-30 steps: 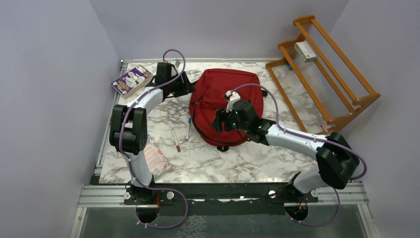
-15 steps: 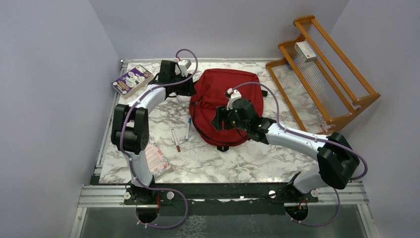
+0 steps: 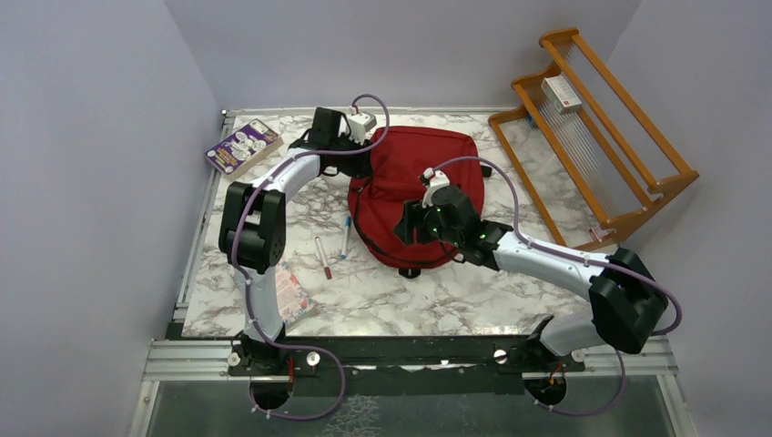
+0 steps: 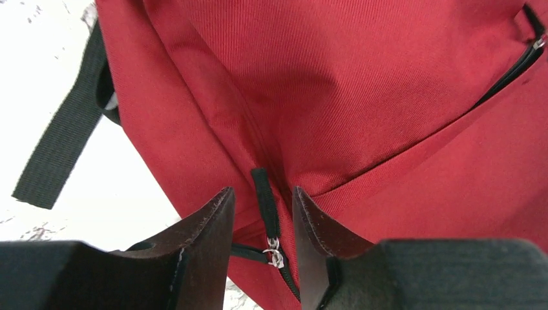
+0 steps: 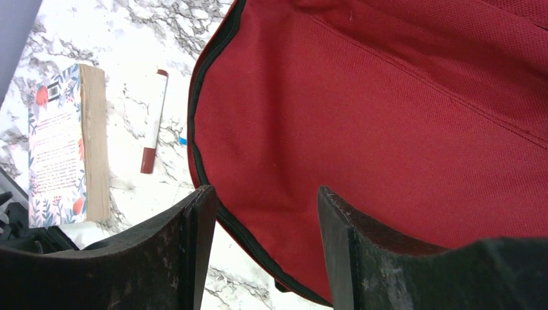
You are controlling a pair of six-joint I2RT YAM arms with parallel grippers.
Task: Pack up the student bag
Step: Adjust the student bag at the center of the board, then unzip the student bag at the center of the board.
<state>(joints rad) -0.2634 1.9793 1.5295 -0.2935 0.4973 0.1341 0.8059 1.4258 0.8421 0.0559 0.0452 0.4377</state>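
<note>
Lying flat mid-table: student bag (image 3: 401, 177), zip apparently shut. Right gripper (image 5: 265, 194) hovers over its front, jaws wide, empty. Left gripper (image 4: 262, 194) has swung from the bag's left edge onto it, jaws narrowing astride zip pull (image 4: 275, 252), not yet pinching; unzipping likely next.

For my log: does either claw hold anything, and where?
Nothing held. Left claw open astride the zip pull of the student bag; right claw open over its fabric.

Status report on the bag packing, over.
Left gripper open, straddling the zip pull. Right gripper open above the bag, empty. Pens and books lie outside it. Nothing in the way.
</note>
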